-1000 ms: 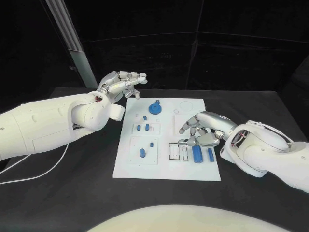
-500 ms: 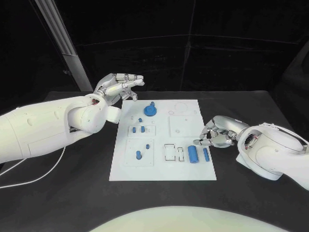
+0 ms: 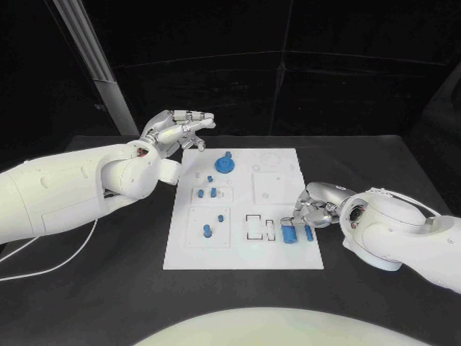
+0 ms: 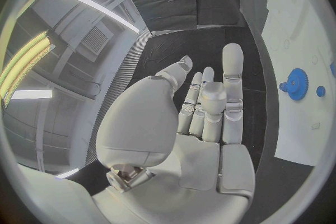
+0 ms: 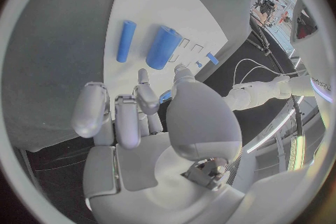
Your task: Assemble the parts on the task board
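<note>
Parts lie on the white board point(image 3: 282, 252) at mid-table, mostly blue pegs with a gear point(image 3: 225, 165) near the far edge. At left, the left hand point(image 3: 174, 128) hovers off the board's far left corner as before, fingers loosely apart, holding nothing. At right, the right hand point(image 3: 315, 207) has dropped back to the board's right edge, fingers curled over the thick cylinder point(image 3: 289, 231) and thin cylinder point(image 3: 308, 232); whether it grips either, I cannot tell. A pickup looks near.
</note>
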Motion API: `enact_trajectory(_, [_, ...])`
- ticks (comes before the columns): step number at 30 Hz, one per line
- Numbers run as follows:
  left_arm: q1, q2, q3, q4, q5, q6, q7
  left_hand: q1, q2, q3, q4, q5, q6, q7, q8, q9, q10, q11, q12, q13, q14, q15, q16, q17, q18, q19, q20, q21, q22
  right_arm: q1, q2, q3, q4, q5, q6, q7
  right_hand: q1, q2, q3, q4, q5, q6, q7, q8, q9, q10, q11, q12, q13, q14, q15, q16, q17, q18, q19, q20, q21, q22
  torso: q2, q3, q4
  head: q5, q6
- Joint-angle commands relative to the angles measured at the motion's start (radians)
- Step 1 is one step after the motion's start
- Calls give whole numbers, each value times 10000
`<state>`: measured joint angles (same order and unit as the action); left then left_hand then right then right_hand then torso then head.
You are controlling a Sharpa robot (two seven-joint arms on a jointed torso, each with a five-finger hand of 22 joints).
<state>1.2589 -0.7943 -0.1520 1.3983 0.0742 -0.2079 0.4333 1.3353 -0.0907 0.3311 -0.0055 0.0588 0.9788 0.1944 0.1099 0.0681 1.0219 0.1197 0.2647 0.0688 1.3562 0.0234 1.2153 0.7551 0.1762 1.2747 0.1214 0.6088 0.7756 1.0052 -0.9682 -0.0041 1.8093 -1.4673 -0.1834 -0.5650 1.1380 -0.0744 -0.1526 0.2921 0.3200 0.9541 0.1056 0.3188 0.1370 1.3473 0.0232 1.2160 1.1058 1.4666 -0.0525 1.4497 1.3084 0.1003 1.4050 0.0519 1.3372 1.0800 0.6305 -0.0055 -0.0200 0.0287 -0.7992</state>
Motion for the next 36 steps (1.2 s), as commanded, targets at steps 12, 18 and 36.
enact_trajectory(12, [19, -14, 4, 9, 15, 121, -19, 42, 20, -48, 0, 25, -57, 18, 35, 0, -59, 17, 39, -8, 16, 42, 50, -13, 39, 68, 16, 45, -2, -45, 293, -5, -55, -250, 1342, -644, 115, 167, -120, -13, 11, 166, -113, 486, 231, 105, -86, 294, 420, 681, -50, 169, 610, -143, 109, -40, 154, 209, -4, -3, -2, 36, -50])
enact_trajectory(18, [19, -32, 3, 20, 15, 130, -27, 42, 20, -48, 0, 25, -57, 18, 35, 0, -59, 17, 39, -8, 16, 42, 50, -13, 39, 68, 16, 45, -2, -72, 365, -8, -105, -497, 1506, -768, 133, 168, -129, -18, 6, 176, -120, 511, 249, 74, -92, 253, 376, 680, -55, 173, 617, -149, 116, -44, 170, 240, 9, 0, 4, 38, -47])
enact_trajectory(36, [20, -101, 3, 66, 15, 157, -70, 19, 12, -72, 16, 16, -73, 22, 48, 0, -75, 21, 54, -7, 14, 45, 59, -12, 41, 66, 20, 33, -12, -224, 489, -10, -26, -1060, 1368, -876, 1422, 668, 227, -441, 804, 356, -246, 885, 545, 133, -213, 321, 614, 689, -151, 237, 751, -176, 149, -115, 274, 432, 18, -6, 5, 78, -50])
